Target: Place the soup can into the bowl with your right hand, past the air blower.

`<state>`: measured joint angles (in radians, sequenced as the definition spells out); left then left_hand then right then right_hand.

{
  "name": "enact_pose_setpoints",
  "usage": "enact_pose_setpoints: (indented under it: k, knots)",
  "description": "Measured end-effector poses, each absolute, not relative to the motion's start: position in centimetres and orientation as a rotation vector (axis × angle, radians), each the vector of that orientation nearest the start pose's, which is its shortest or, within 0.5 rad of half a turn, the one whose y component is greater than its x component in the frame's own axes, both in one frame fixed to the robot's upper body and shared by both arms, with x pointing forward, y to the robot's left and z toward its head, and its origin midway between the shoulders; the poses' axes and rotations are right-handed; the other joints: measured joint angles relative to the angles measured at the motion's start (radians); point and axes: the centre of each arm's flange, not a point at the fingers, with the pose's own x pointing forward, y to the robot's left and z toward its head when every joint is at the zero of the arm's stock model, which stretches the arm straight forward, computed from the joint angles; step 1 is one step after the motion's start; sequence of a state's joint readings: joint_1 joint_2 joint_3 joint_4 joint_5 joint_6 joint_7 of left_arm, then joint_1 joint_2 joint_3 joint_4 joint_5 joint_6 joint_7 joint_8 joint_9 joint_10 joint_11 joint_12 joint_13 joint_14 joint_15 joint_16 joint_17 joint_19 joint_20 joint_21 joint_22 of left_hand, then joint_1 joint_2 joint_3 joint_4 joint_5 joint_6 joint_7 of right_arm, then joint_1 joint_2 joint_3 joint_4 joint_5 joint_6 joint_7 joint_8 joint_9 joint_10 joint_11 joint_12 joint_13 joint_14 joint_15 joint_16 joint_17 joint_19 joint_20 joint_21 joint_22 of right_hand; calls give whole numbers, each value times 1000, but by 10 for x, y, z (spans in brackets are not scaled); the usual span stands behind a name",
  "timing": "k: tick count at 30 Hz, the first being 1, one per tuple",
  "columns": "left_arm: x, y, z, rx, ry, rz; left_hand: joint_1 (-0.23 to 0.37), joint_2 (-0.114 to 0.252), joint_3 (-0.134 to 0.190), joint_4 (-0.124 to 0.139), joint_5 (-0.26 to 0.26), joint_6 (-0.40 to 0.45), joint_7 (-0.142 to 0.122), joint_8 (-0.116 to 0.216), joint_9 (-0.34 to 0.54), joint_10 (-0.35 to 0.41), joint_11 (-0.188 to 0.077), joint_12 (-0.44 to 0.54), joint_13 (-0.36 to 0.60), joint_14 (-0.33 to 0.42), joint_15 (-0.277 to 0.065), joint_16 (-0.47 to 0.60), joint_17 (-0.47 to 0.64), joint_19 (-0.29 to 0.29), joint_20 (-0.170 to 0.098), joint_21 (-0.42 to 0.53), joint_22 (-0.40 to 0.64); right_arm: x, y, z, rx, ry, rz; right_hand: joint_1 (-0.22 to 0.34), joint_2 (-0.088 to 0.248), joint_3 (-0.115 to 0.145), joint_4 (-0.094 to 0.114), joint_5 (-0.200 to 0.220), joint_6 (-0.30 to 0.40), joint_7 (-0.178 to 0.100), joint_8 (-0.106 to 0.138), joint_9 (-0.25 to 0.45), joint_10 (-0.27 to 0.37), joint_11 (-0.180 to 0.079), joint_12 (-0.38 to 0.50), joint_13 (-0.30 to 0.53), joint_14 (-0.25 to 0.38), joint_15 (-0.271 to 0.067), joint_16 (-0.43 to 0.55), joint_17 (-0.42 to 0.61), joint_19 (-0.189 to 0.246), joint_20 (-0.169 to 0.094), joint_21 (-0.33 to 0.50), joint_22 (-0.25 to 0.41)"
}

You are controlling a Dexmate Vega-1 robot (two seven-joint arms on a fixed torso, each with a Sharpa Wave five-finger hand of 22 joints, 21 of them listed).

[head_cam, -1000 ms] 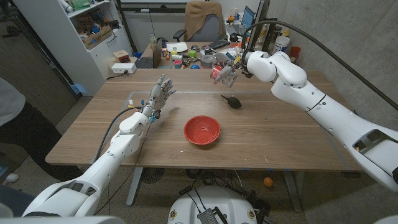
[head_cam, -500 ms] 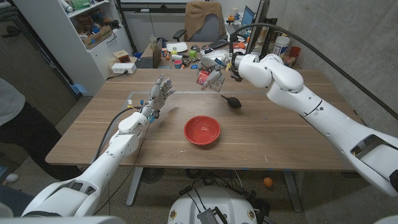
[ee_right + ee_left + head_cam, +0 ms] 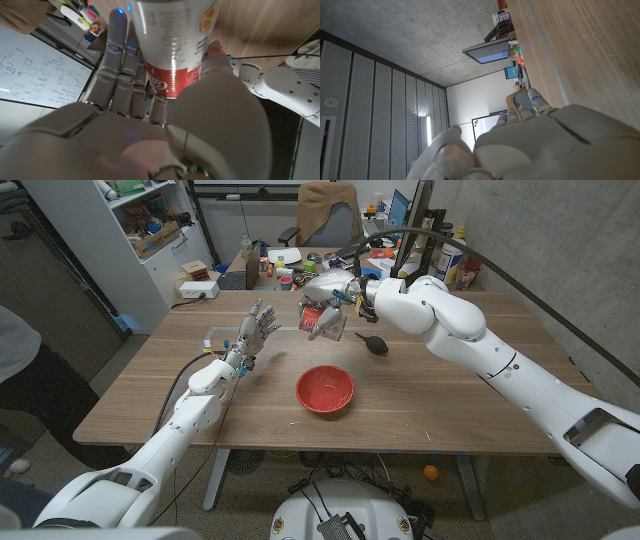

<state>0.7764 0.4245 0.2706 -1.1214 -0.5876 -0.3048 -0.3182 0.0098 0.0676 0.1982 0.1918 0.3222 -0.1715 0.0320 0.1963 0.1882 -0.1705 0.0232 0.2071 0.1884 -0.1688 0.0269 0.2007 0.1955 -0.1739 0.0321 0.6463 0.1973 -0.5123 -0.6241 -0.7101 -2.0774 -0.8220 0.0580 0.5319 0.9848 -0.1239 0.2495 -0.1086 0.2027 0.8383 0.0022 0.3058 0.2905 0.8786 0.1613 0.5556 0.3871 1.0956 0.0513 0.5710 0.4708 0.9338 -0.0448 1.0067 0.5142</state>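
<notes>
Red-and-white, with a shiny metal body, the cylindrical soup can (image 3: 318,320) is held in the air by the robot's right hand (image 3: 332,302), tilted, above the middle of the wooden table (image 3: 450,395) towards its far edge. In the right wrist view the hand (image 3: 150,115) has its fingers (image 3: 116,60) running along one side of the can (image 3: 172,45) and the thumb pressed against the other, so the can is clamped between them, clear of the tabletop. The round red bowl (image 3: 325,389) sits upright on the table nearer the front edge, roughly at the middle of the table's width, below and in front of the raised can and apart from it. The small black rubber air blower (image 3: 372,343) lies on its side on the wood between the bowl and the far edge, a little towards the right edge, under the white right forearm (image 3: 470,340) and near the can without touching it. The left hand (image 3: 255,330) is held up over the left half of the table with its fingers spread apart and nothing in them; in the left wrist view its palm side shows beside the table's edge. A cluttered desk (image 3: 300,265) with small objects stands behind the table's far edge.
</notes>
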Motion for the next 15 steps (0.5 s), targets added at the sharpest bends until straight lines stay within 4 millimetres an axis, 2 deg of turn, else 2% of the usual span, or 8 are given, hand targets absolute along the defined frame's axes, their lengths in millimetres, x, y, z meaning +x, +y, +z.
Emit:
enact_pose_setpoints:
  k: [10, 15]
  knots:
    - [670, 300, -25, 6, -592, -349, 0, 0, 0, 0, 0, 0, 0, 0, 0, 0, 0, 0, 0, 0, 0, 0, 0, 0, 0, 0, 0, 463, -16, 103, -1882, -1096, 402, 0, 0, -1, 1, 0, 9, -2, -8, 0, 0, 0, 0, 1, 0, 0, 0, -1, 0, 0, 8, -9]
    - [670, 300, -25, 9, -593, -348, 0, 0, 0, 0, 0, 0, 0, 0, 0, 0, 0, 0, 0, 0, 0, 0, 0, 0, 0, 0, 0, 468, -15, 94, -1880, -1085, 431, 1, -1, -1, 1, 0, 9, -2, -8, -1, 0, 0, 0, 1, 0, 0, 0, 0, 0, 0, 8, -9]
